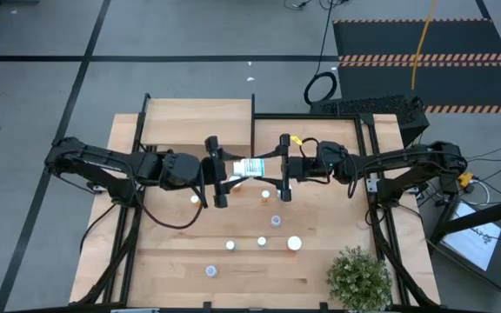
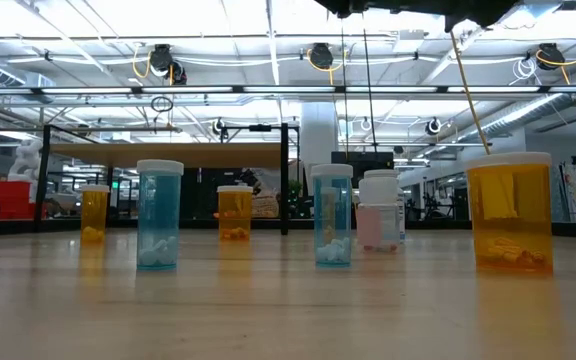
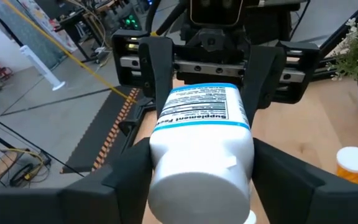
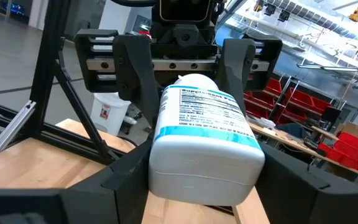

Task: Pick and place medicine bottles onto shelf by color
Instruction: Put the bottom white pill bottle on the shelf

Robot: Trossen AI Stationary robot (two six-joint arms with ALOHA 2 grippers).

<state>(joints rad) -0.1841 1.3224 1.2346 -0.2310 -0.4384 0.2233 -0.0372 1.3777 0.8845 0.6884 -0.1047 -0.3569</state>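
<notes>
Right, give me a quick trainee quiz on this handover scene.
1. True or false: the white bottle is upright.
2. In the low view, the bottle nearest the camera at the right is: A) the orange bottle; B) blue; C) white.
3. Which pincers have the white bottle between them?

Key: 1. False, it lies sideways in the air. 2. A. 3. Both, the left pincer at its cap end and the right pincer at its base end.

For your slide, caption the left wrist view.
White bottle between both grippers, left and right, above the table.
</notes>
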